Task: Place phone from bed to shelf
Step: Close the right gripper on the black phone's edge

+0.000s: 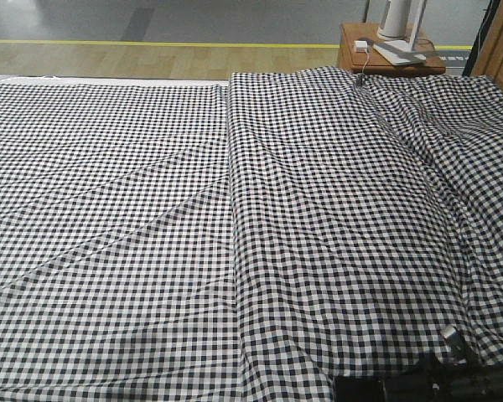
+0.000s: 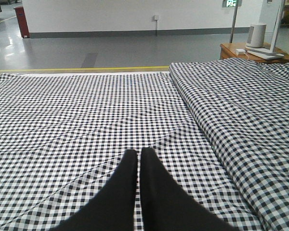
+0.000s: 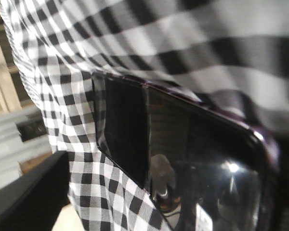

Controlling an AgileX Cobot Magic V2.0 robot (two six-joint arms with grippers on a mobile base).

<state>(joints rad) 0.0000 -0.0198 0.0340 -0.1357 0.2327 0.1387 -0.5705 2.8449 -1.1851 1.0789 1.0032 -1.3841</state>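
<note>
Nearest, the phone [image 3: 192, 154] fills the right wrist view. It is black and glossy, with a seam across it, and lies against the check fabric of the bed [image 1: 109, 209]. A dark blurred bar at the lower left seems to be one of the right fingers [image 3: 26, 199]; they are apart. The left fingers [image 2: 127, 183] are pressed together, hold nothing, and point over the left part of the bed. At the far right, behind the bed, a small brown desk [image 1: 349, 59] carries a white upright object [image 1: 398, 21].
</note>
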